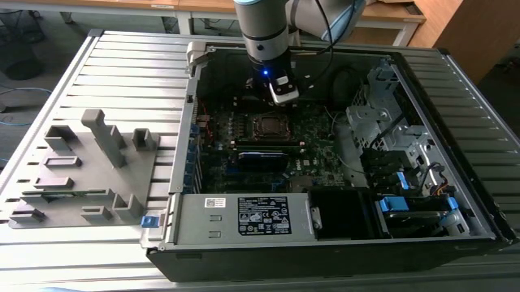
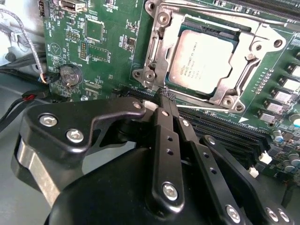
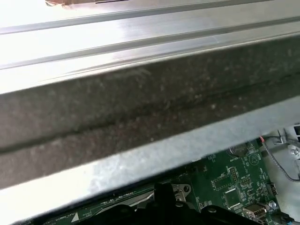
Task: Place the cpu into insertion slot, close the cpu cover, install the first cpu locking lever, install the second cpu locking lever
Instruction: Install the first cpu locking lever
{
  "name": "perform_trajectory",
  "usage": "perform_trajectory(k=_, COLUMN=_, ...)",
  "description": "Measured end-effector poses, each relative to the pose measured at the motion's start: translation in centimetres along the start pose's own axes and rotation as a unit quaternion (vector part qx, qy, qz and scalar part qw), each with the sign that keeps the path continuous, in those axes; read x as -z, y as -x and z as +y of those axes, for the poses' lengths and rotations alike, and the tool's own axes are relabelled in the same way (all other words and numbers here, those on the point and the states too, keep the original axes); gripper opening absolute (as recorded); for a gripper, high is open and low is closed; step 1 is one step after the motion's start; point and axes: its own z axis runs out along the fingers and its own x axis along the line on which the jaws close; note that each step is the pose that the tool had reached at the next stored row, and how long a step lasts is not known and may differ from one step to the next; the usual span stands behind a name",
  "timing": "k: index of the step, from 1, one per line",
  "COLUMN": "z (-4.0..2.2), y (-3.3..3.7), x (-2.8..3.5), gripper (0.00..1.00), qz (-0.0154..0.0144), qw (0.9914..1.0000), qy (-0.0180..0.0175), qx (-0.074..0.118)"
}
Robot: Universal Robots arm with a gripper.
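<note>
Gripper (image 2: 165, 97) is sitting just beside one corner of the cpu cover (image 2: 156, 51), fingers drawn fully together at the tips. Whether anything is pinched betw. them cannot be told. The cpu (image 2: 202, 61) is lying flat in the insertion slot (image 1: 268, 125), w/ the cpu cover resting down over its edges. Judged step: lever work is underway. For a clean result, operator should be keeping the tip low and sweeping sideways w/o scraping the motherboard (image 2: 112, 42). Count: 1 cpu, 1 cpu cover, 1 insertion slot, apparently 2 lever wires (image 2: 206, 7), 1 coin cell (image 2: 70, 75).

Dull metal cpu (image 2: 205, 58), matt-finished end effector (image 2: 166, 96).
</note>
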Motion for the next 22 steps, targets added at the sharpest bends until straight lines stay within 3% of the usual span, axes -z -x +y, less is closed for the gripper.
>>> perform_trajectory(k=15, z=0.48, y=-0.23, x=-0.04, gripper=0.11, qz=-0.0056, qw=0.99946, qy=-0.007, qx=-0.031)
perform_trajectory(k=22, z=0.75, y=-0.4, x=-0.05, gripper=0.11, qz=-0.0061, qw=0.99937, qy=-0.0077, qx=-0.034)
